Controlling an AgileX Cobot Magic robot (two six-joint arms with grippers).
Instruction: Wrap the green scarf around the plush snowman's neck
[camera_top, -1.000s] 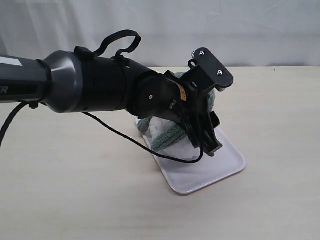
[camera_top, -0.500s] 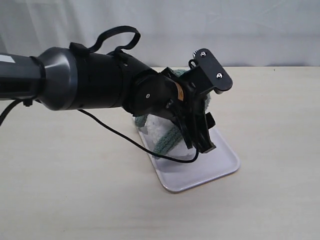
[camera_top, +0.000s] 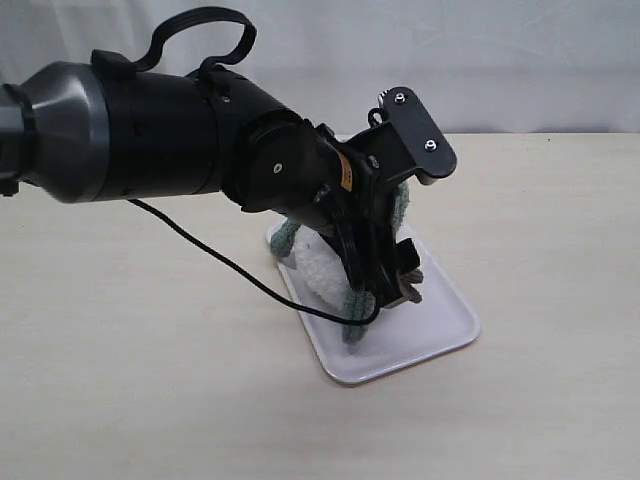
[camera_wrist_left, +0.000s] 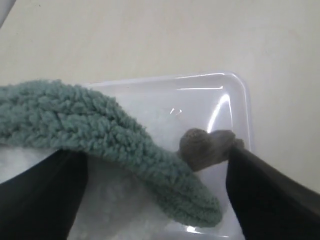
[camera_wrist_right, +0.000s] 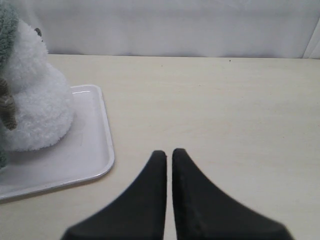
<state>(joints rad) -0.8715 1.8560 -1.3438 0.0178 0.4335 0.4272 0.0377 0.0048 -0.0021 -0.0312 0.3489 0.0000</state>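
Note:
The plush snowman (camera_top: 312, 266) stands on the white tray (camera_top: 445, 330); the right wrist view shows its fluffy body (camera_wrist_right: 31, 112). The green scarf (camera_wrist_left: 100, 132) lies over its white body, and one rounded end hangs down to the tray (camera_top: 352, 332). More scarf shows behind the arm (camera_top: 400, 205). A brown twig arm (camera_wrist_left: 205, 147) sticks out beside the scarf end. My left gripper (camera_wrist_left: 155, 155) is open just over the snowman, its dark fingers (camera_wrist_left: 270, 195) apart on either side of the scarf. My right gripper (camera_wrist_right: 167, 152) is shut and empty over bare table. The neck is hidden.
The tray's rim (camera_wrist_right: 102, 150) lies to the side of my right gripper. The beige table (camera_top: 540, 230) ends at a white backdrop (camera_top: 500, 60). My left arm's bulky body (camera_top: 150, 130) and its cable (camera_top: 230, 265) cover most of the snowman in the exterior view.
My left arm has swung left and its gripper has opened wider over the snowman. The scarf end, earlier draped across the body, now hangs down onto the tray.

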